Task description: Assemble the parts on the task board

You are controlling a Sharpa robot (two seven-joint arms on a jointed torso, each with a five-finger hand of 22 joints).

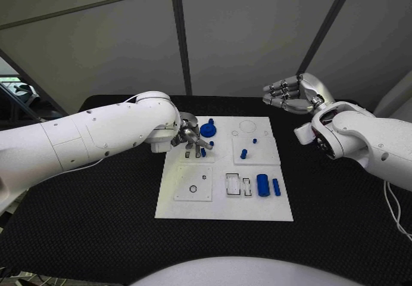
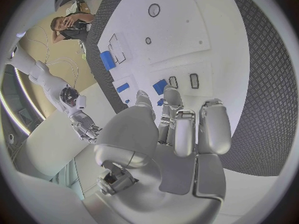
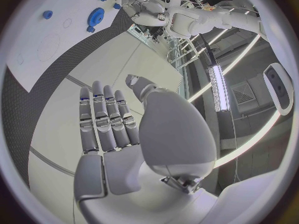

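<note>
The white task board (image 1: 221, 205) lies mid-table. My left hand (image 1: 190, 138) hovers over its far left part, fingers pointing down at two small slots (image 2: 194, 80). A small blue piece (image 2: 161, 102) shows between its thumb and a finger; I cannot tell whether it is pinched. A blue gear (image 1: 209, 129) stands just right of that hand. Two blue pegs (image 1: 244, 154) stand in the far right plate, and two blue blocks (image 1: 262, 185) lie near the board's right edge. My right hand (image 1: 292, 95) is raised beyond the board's far right corner, fingers straight, holding nothing.
The black mat (image 1: 343, 202) surrounds the board on all sides. Empty cut-outs (image 1: 233, 183) sit in the board's near half, and a round recess (image 1: 247, 126) lies at its far right. In the right wrist view the gear (image 3: 96, 16) and my left hand (image 3: 143, 5) appear far off.
</note>
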